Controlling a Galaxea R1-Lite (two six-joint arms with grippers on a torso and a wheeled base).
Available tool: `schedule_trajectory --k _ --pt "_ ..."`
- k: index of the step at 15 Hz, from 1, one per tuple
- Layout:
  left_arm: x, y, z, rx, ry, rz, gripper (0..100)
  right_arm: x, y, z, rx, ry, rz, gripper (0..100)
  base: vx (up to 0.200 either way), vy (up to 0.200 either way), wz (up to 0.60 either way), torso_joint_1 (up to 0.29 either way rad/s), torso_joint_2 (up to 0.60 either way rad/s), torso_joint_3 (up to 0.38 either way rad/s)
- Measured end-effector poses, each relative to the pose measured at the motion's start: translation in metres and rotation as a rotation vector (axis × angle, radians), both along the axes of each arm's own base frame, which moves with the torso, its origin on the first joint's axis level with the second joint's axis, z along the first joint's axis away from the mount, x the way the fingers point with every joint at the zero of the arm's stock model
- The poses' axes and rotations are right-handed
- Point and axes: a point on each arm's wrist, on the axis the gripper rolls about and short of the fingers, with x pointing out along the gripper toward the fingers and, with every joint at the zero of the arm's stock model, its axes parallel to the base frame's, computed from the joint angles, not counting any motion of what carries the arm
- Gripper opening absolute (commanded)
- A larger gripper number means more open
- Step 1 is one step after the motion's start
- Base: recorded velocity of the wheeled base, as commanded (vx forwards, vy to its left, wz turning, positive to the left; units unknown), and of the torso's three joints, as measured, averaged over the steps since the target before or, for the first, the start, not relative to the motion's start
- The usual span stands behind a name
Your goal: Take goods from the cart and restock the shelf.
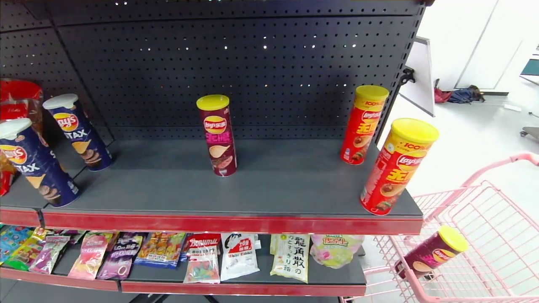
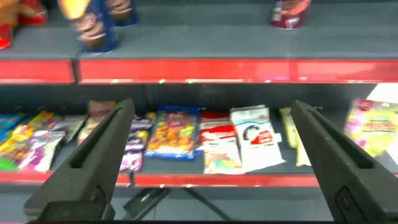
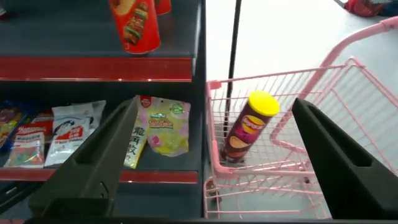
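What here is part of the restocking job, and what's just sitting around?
Part of the job: maroon can in the pink cart; upper shelf with cans standing on it; left gripper and right gripper, both open.
Just lying about: snack bags on the lower shelf; white board; bundle on the floor.

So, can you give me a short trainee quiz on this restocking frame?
1. How many red cardboard crisp tubes with yellow lids stand on the dark grey metal shelf?
2. True or false: one maroon crisp tube with a yellow lid sits in the pink wire cart.
3. The left claw and right claw are: A both open; B both shut empty; C both holding tubes.
Key: 1 two; 2 true; 3 A.
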Motion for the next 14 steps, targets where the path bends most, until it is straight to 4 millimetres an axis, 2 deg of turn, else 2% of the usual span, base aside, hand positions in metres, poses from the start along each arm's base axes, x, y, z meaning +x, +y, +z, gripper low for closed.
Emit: schedule_trajectory --k 7,14 --pt "0.0 0.0 0.0 0.0 0.0 -0.001 100 0.0 0.0 0.0 -0.001 0.0 -0.001 100 0.0 0.0 -0.6 0.004 0.0 0.004" --pt "0.0 0.0 0.0 0.0 0.0 -0.001 100 0.0 0.0 0.0001 0.0 -0.001 -0.001 100 0.0 0.0 0.0 0.0 0.0 0.0"
